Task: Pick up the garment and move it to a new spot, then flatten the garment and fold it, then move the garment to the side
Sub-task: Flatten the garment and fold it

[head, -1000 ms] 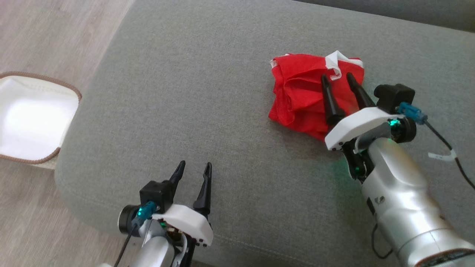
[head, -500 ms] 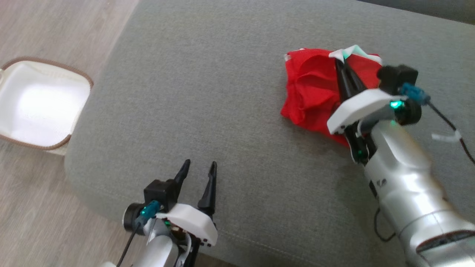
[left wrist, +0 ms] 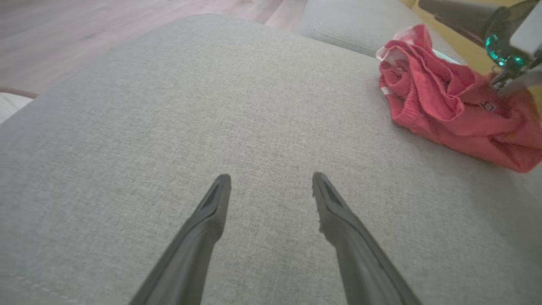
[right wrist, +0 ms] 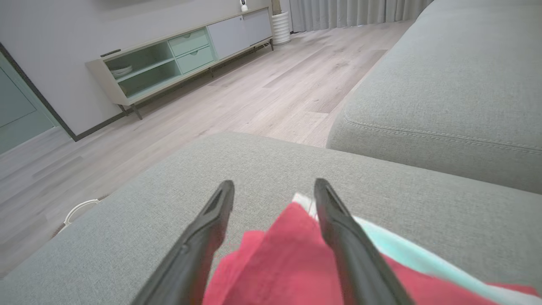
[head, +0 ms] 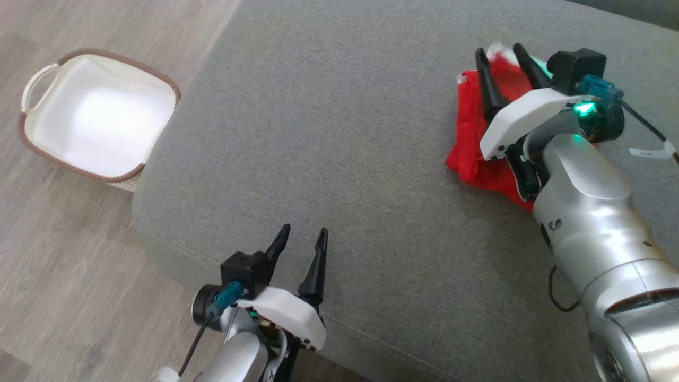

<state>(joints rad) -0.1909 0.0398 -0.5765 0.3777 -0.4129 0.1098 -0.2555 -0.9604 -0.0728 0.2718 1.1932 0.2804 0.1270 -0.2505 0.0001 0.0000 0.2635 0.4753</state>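
The red garment with a white trim lies crumpled at the far right of the grey sofa cushion. My right gripper hovers over its far edge, open, both dark fingers spread apart. In the right wrist view the red garment sits low between and under the fingers of the right gripper. My left gripper is open over the cushion's near edge, far from the cloth. The left wrist view has the left gripper over bare cushion, with the garment at the upper right.
A white basket with a brown rim stands on the wooden floor to the left of the cushion. A second sofa cushion lies beyond the garment. A low cabinet stands against the far wall.
The head camera has swung, shifting the whole picture rightward. My right gripper pinched shut on the garment half a second ago and now has its fingers apart again. The left gripper stayed open.
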